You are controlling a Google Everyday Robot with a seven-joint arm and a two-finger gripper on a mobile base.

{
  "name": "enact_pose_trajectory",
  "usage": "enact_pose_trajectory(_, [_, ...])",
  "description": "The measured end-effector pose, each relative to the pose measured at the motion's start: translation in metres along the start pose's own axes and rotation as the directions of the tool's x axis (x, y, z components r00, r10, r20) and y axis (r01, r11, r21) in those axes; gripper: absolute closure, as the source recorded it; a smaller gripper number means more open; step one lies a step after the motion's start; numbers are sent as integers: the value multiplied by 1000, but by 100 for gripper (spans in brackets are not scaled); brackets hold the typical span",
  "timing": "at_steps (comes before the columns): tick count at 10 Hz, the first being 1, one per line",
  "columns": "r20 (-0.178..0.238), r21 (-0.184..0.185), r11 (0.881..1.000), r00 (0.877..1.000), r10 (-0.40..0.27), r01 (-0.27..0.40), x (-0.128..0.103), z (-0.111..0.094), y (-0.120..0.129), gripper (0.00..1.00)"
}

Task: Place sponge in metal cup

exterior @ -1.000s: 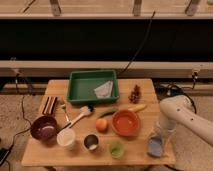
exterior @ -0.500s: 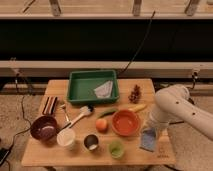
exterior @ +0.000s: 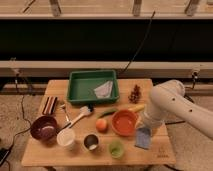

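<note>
Gripper (exterior: 145, 127) is hanging at the lower right of the frame, at the tip of the bulky white arm (exterior: 172, 107), right at the top edge of the sponge (exterior: 143, 139). It is clenched on the sponge. I am reading this as the pick-up or early carry step, with the placing not yet done. The sponge is sitting tilted over the wooden table (exterior: 45, 155), just right of the orange bowl (exterior: 124, 122) and well apart from the metal cup (exterior: 91, 142). That cup is standing at lower centre, between the white cup (exterior: 65, 137) and the green cup (exterior: 116, 148). I am judging that the next move calls for a firm hold and then a leftward carry over the green cup. After that comes careful centring above the metal rim. The sponge is looking flat, rectangular, matte and blue-grey, probably soft enough to squash. It looks about as long as the cup mouth is wide, so I am expecting it to need an end-first or angled entry. The cup is looking round, dark and glossy, with a reflective inside, so it is likely light enough to slide if nudged.
</note>
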Motion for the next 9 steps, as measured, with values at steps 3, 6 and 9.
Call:
enact_pose_trajectory(3, [4, 4, 1000, 1000, -25, 25, -3, 1, -3, 100])
enact_pose_trajectory(6, [9, 23, 995, 995, -99, 99, -17, 6, -35, 100])
enact_pose_trajectory(9, [24, 41, 976, 976, -214, 213, -49, 16, -106, 100])
